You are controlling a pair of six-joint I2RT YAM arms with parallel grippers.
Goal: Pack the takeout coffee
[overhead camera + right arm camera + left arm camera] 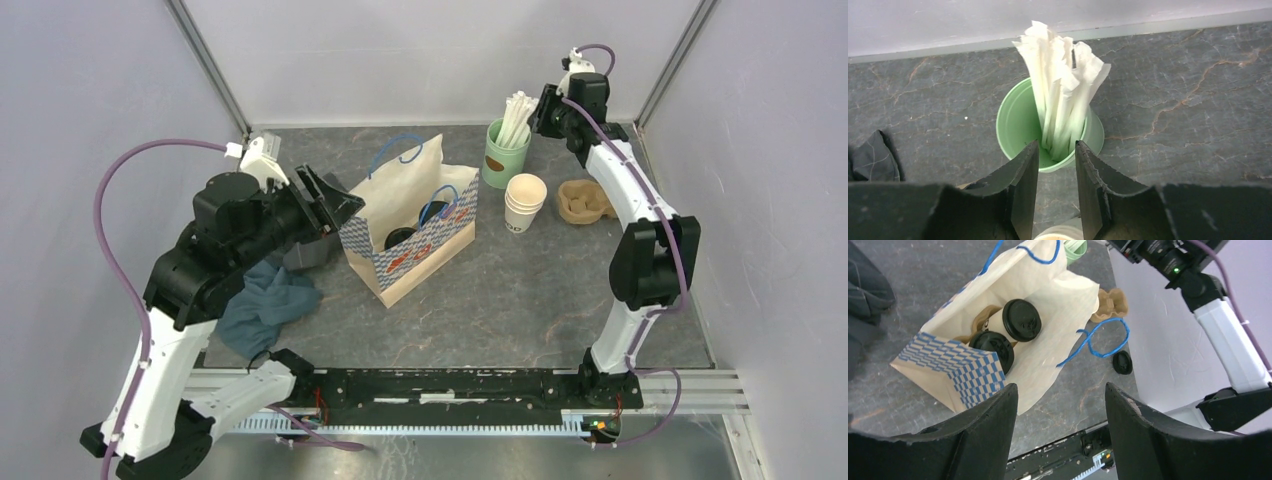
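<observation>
A robot lab booth — plain white walls [430, 50], metal corner posts [205, 60], a black mounting rail [450, 385] along the dark table [520, 290]

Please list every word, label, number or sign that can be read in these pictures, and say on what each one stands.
No text can be read in any view.
On the stack of white paper cups: a small black print near the bottom, too small to read.
On the paper bag: a red and blue print on its side, blurred; no letters can be made out.
On the black lids inside the bag: no readable marking.
</observation>
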